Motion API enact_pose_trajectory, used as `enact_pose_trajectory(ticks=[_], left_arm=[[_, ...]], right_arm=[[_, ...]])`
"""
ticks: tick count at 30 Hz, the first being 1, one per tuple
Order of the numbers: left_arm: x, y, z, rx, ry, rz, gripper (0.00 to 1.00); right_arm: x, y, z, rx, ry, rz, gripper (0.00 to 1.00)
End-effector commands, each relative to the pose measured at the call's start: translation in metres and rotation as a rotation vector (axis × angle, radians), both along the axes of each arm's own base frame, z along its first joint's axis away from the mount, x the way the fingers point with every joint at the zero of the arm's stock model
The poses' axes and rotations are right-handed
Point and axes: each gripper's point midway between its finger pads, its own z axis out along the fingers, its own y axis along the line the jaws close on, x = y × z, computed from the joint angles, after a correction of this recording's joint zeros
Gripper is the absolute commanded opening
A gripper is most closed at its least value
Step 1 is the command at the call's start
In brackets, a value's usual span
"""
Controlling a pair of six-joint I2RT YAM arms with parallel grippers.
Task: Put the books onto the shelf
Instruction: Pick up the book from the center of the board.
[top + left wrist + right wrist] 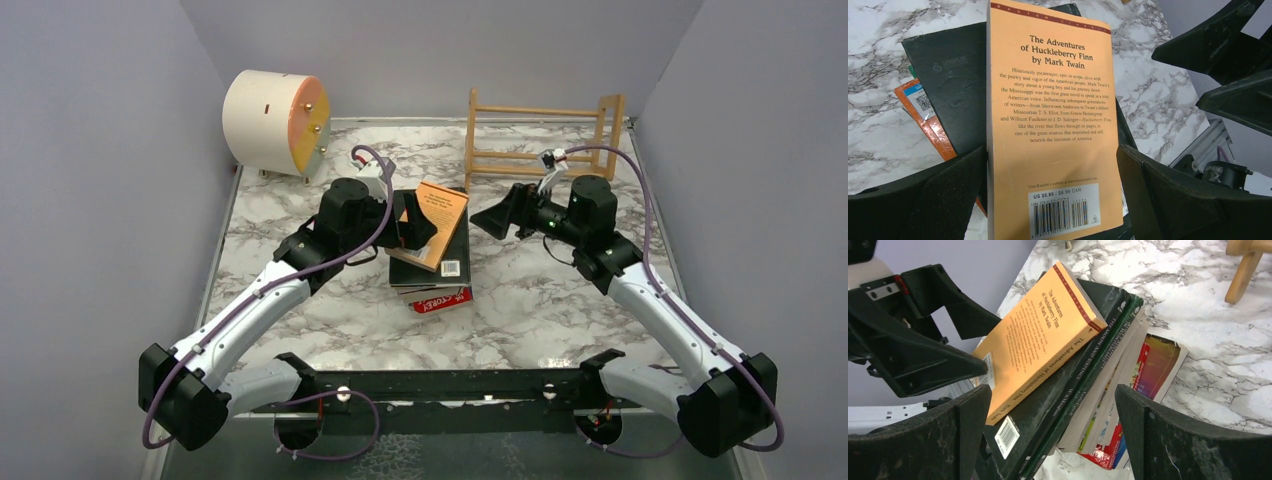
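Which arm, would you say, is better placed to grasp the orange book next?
Probably the left: the left gripper, open, straddles the orange book; the right gripper, also open, only faces the stack from the side.

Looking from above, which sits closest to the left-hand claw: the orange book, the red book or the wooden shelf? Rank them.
From the left gripper:
1. orange book, right at its fingers, on top of the pile.
2. red book, bottom of the pile, toward the arms' bases.
3. shelf, far back on the right.
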Motion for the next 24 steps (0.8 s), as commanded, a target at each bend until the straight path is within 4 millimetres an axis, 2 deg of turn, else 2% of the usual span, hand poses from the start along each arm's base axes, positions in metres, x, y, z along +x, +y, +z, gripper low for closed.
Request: enact_pose_trajectory(ticks=[1,14,24], left_arm=[[0.002,-0.002,0.017,-0.017,-0.029,0.019,0.99],[-0.006,-0.020,0.015,-0.036,-0.017,-0.022,0.99],[-0.004,-0.031,0.014,-0.046,-0.025,-0.033,0.99]], right_arm=[[0.002,0.000,-0.012,-0.001,0.030,-0.024,0.92],[-0.004,0.003,-0.030,0.042,0.098,-0.024,0.91],[-0.017,0.007,-0.041,0.178,0.121,-0.008,0.87]])
